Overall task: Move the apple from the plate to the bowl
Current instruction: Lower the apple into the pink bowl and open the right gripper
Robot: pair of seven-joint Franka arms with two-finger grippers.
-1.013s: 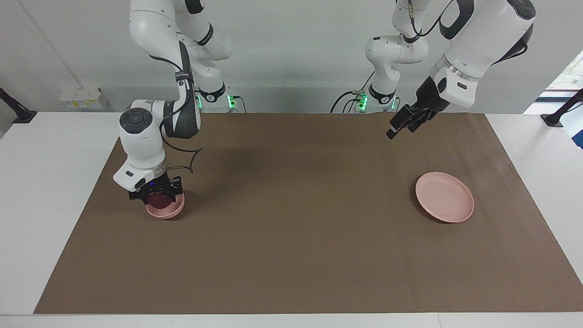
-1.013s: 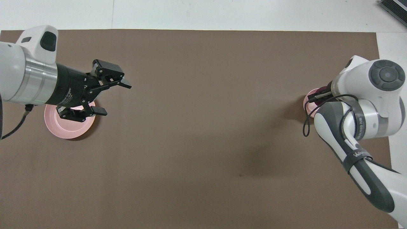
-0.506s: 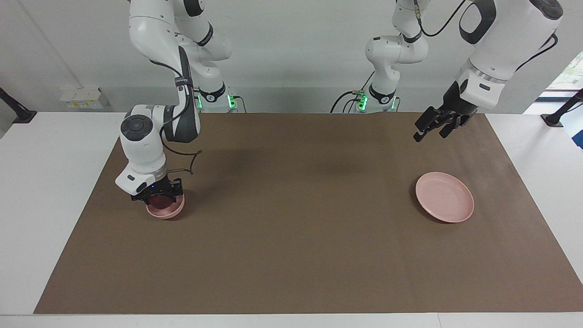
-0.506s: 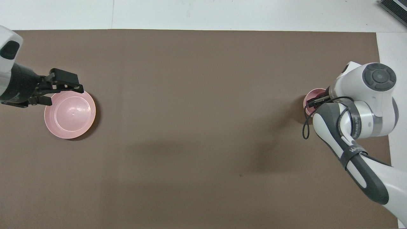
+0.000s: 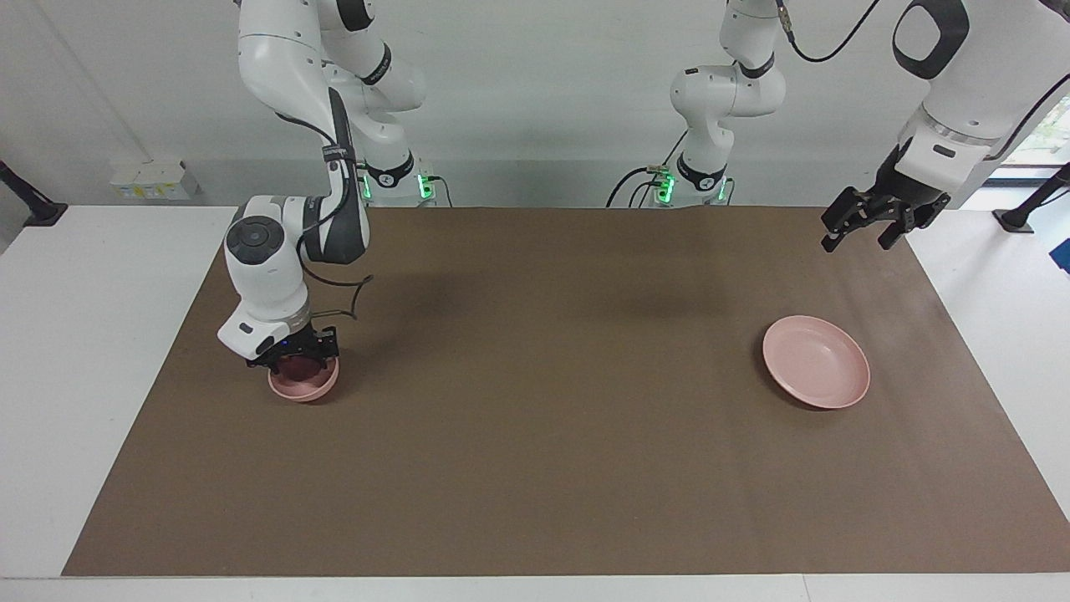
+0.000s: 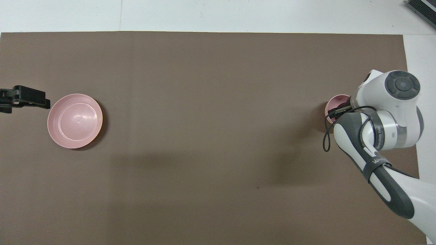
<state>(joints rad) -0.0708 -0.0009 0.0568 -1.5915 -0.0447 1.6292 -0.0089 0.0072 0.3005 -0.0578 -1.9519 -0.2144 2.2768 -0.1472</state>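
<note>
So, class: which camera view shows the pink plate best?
The overhead view: the plate appears as a full, bare circle with its inner rings visible and nothing on it. The facing view shows the same plate whole too, but slanted, as a flattened oval.

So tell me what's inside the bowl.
The bowl holds the dark red apple. The right end effector, down over it, covers most of the apple and the bowl's inside.

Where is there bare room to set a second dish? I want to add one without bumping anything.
The widest bare stretch of the brown mat lies between the bowl and the plate. It is crowded only at the bowl, where the right gripper sits low over the apple. The left gripper hangs raised above the mat's corner.
</note>
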